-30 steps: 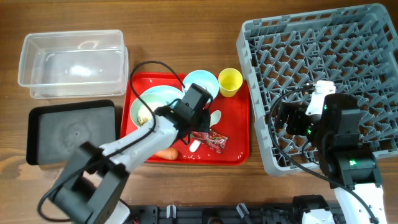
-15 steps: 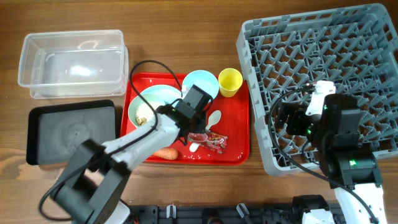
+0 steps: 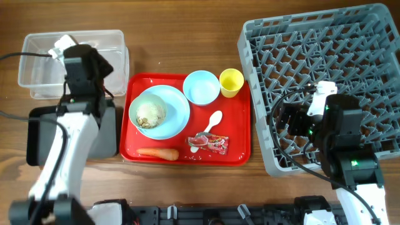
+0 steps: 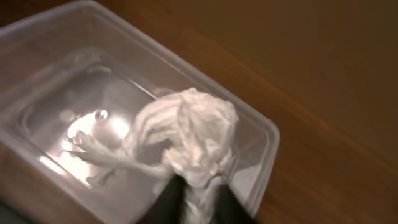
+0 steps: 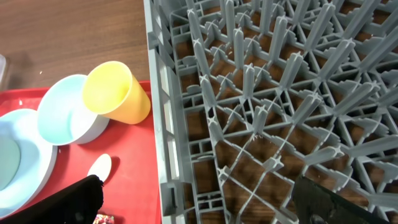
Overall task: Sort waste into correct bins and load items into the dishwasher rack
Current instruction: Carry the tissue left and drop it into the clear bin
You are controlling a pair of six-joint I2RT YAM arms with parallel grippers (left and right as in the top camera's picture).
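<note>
Wooden counter [image 3: 187,37] seen from above, with a red serving tray [image 3: 240,125] as the reference landmark. On the tray's left half, a light blue plate [image 3: 179,119] carries a pale green bowl [image 5: 7,163], with the beige food scraps [image 3: 150,114] at its middle. A small light blue bowl [image 3: 201,87] and a yellow cup [image 3: 231,82] stand side by side at the tray's far right corner. A white plastic spoon [image 3: 211,122] lies near the tray's centre, its handle end touching a red snack wrapper [image 3: 215,144]. An orange carrot [image 3: 157,153] lies along the tray's near edge. Left of the tray, at its far side, sits the clear plastic tub [image 3: 37,69]. The black tray [image 3: 44,134] lies left of the red tray's near half. Right of the tray stands the grey dishwasher rack [image 3: 312,44], which holds no dishes. The left gripper [image 4: 194,193] is clenched on the crumpled white tissue [image 4: 186,134], which hangs from its dark fingers [image 4: 168,198] above the tub's interior. The right gripper [image 5: 205,205] is released, fingers spread wide with nothing between them. It hovers above the rack's grid, on the side nearest the tray.
</note>
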